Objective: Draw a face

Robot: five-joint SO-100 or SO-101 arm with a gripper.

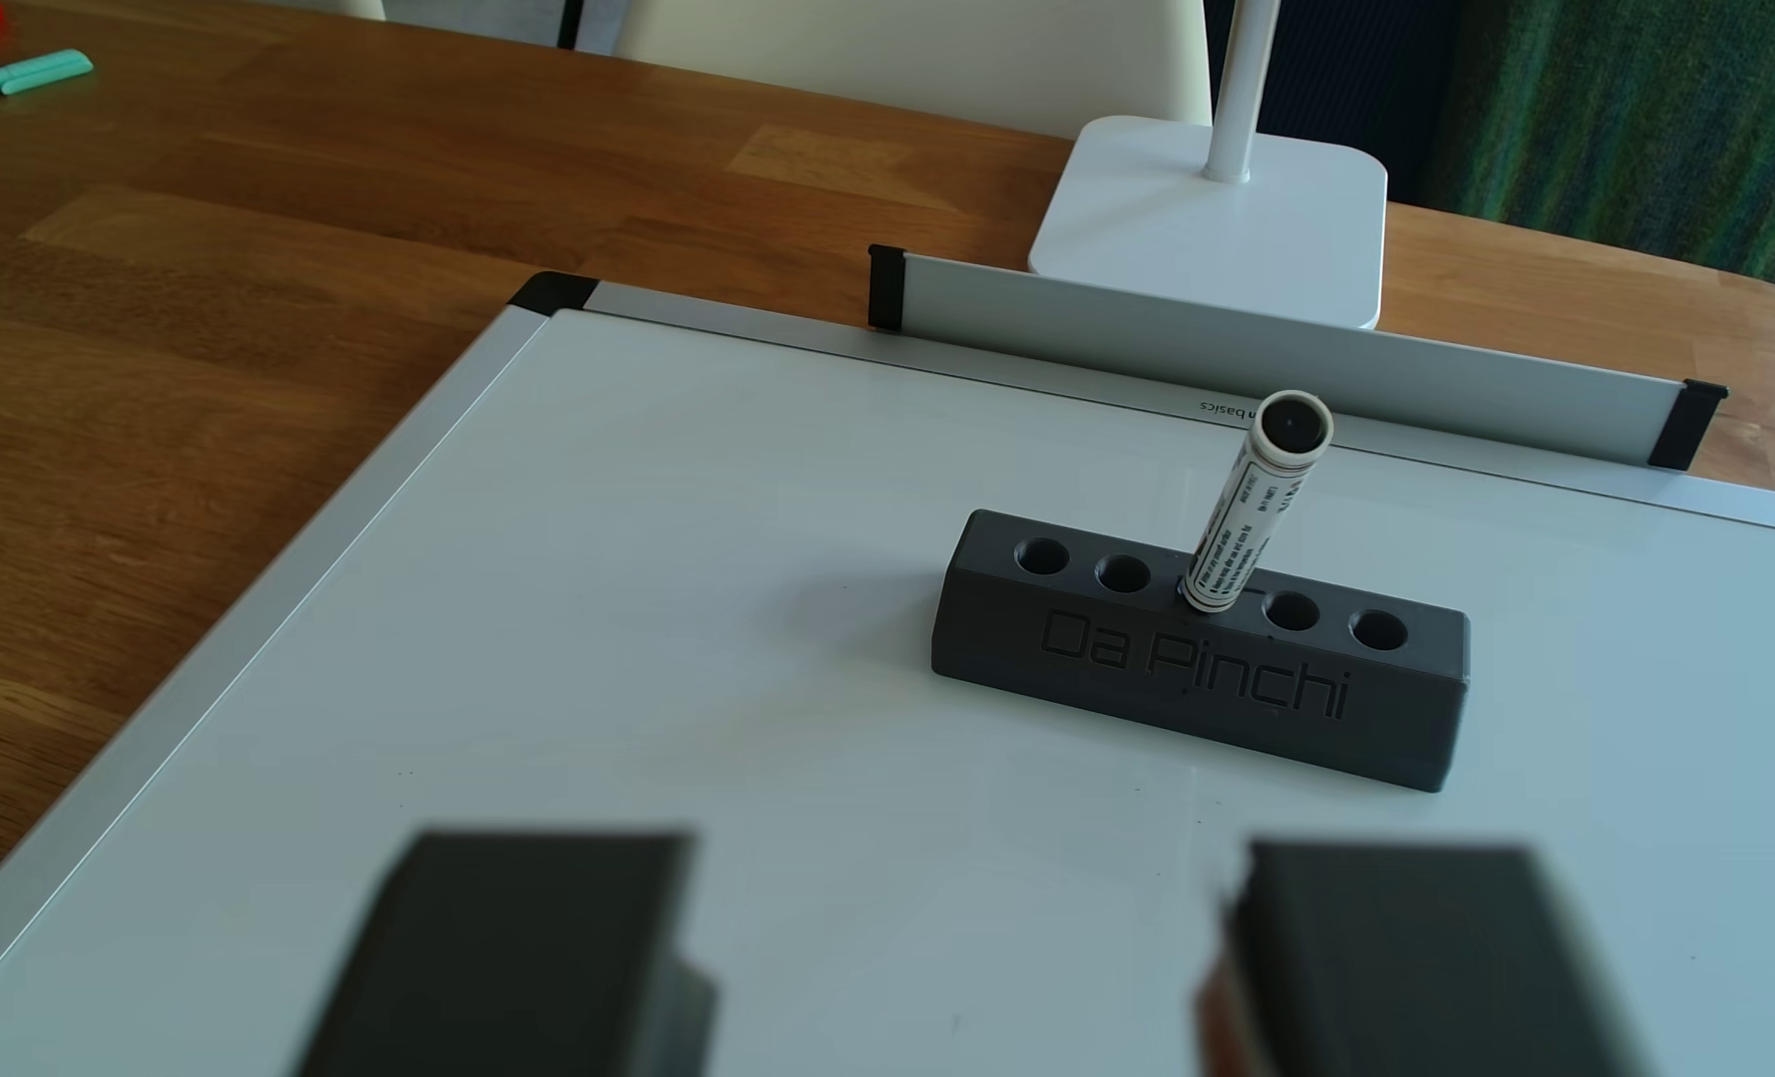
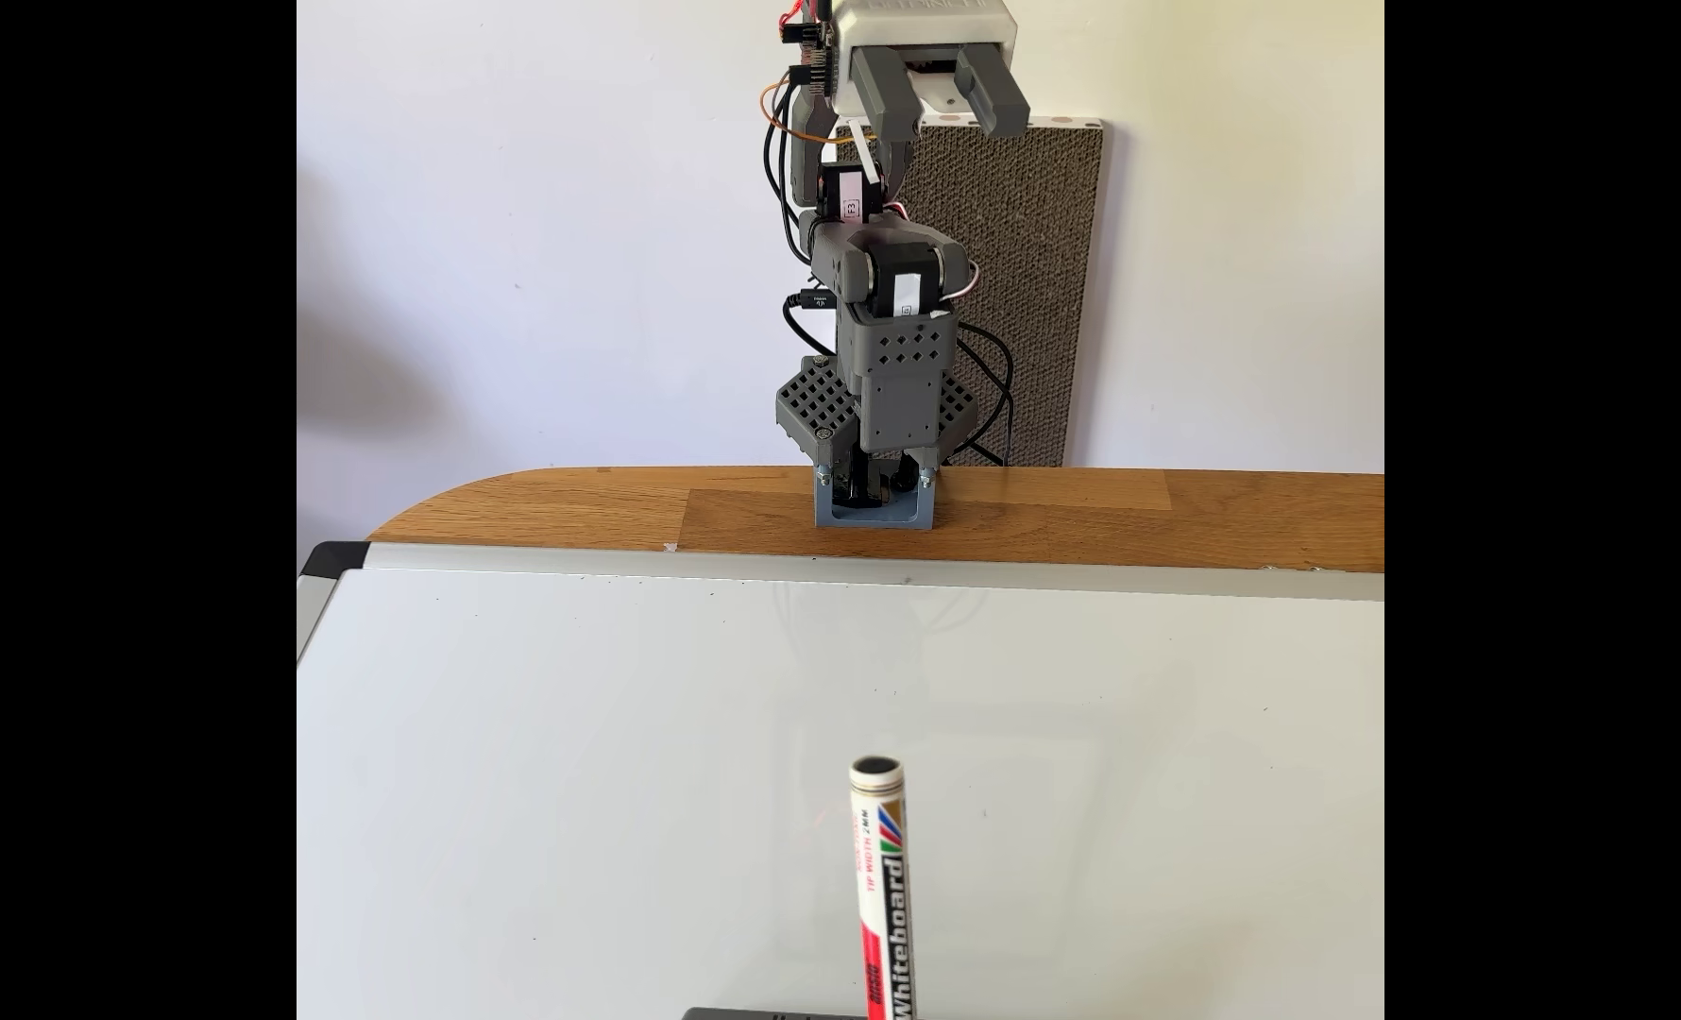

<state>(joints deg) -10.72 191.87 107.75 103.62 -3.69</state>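
Around marker [image 1: 1248, 507] in holder [image 1: 1199, 647], bare whiteboard [image 1: 655, 621].

Raised lettering reading "Da Pinchi" is running along the front face of the dark grey pen holder [image 1: 1199, 652] in the other view. On the frame of the whiteboard [image 1: 655, 642] just behind it, the word "basics" is showing upside down, its start cut off by the marker [image 1: 1246, 507]. That marker is carrying fine black print too small to read. In the fixed view the marker [image 2: 884, 883] is displaying "Whiteboard" in large black letters down its barrel, and "TIP WIDTH 2MM" in small red letters beside it.
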